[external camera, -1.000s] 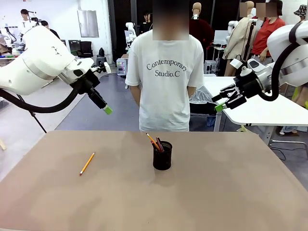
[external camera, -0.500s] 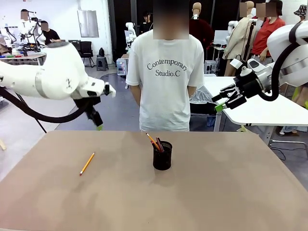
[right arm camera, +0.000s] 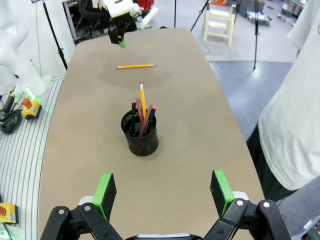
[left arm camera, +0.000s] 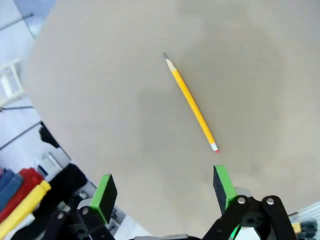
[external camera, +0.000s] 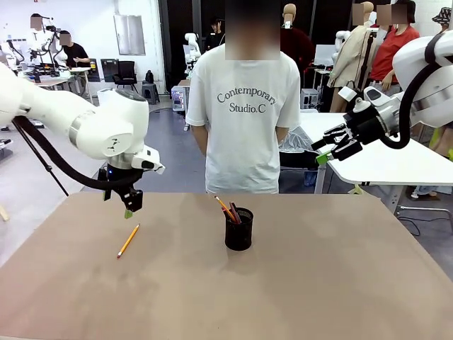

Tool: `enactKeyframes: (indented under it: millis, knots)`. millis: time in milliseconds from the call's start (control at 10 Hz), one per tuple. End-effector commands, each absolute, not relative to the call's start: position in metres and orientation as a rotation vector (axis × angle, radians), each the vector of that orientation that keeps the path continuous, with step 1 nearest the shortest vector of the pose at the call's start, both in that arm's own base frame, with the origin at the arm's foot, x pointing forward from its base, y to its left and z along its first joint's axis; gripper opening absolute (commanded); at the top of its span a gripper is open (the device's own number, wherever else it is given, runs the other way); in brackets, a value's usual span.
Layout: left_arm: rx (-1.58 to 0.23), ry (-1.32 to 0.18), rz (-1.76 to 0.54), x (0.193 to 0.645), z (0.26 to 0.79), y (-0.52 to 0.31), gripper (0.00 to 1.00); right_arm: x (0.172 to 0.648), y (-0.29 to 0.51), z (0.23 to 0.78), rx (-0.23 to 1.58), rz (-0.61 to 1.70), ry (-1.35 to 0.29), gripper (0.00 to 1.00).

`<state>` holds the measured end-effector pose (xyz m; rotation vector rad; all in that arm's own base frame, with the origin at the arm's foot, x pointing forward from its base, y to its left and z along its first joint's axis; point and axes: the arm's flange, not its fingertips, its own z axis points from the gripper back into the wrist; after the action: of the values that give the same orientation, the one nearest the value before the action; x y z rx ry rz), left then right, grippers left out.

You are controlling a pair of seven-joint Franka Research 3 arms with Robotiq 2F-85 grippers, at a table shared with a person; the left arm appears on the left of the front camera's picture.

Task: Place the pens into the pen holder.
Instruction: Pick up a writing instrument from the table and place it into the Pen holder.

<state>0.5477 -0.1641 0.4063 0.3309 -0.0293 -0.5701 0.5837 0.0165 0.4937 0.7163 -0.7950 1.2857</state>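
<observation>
One orange-yellow pencil lies flat on the left part of the table; it also shows as a pencil in the left wrist view and a pencil in the right wrist view. The black mesh pen holder, also the holder, stands mid-table with several pens leaning in it. My left gripper hangs open above the lying pencil, its green pads apart and empty. My right gripper is open, high at the right, off the table.
A person in a white T-shirt stands at the far edge behind the holder, hands out of sight. A white table stands behind at the right. Bare brown tabletop surrounds the holder and pencil.
My left arm has swung down and leftward, its gripper dropping from high above the table to just over the lying pencil. The right arm, holder and pencil have not moved.
</observation>
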Motion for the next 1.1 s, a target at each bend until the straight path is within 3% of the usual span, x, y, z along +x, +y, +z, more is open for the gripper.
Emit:
enactKeyframes:
  millis: [0, 200, 600, 700, 800, 1000]
  knots:
    - [0.38, -0.038, -0.477, 0.554, 0.397, -0.165, 1.0, 0.584, 0.017, 0.496, 0.713, 1.289, -0.799, 1.0]
    - [0.353, -0.061, -0.406, 0.549, 0.379, -0.163, 1.0, 0.584, 0.017, 0.496, 0.713, 1.289, -0.799, 1.0]
    - [0.128, -0.064, -0.252, 0.547, 0.361, -0.149, 1.0, 0.584, 0.017, 0.496, 0.713, 1.289, -0.799, 1.0]
    - [0.082, -0.098, -0.314, 0.547, 0.37, -0.147, 1.0, 0.584, 0.017, 0.496, 0.713, 1.289, -0.799, 1.0]
    - [0.193, -0.055, -0.283, 0.552, 0.367, -0.154, 1.0, 0.584, 0.017, 0.496, 0.713, 1.289, -0.799, 1.0]
    - [0.193, -0.055, -0.283, 0.552, 0.367, -0.154, 1.0, 0.584, 0.017, 0.496, 0.713, 1.289, -0.799, 1.0]
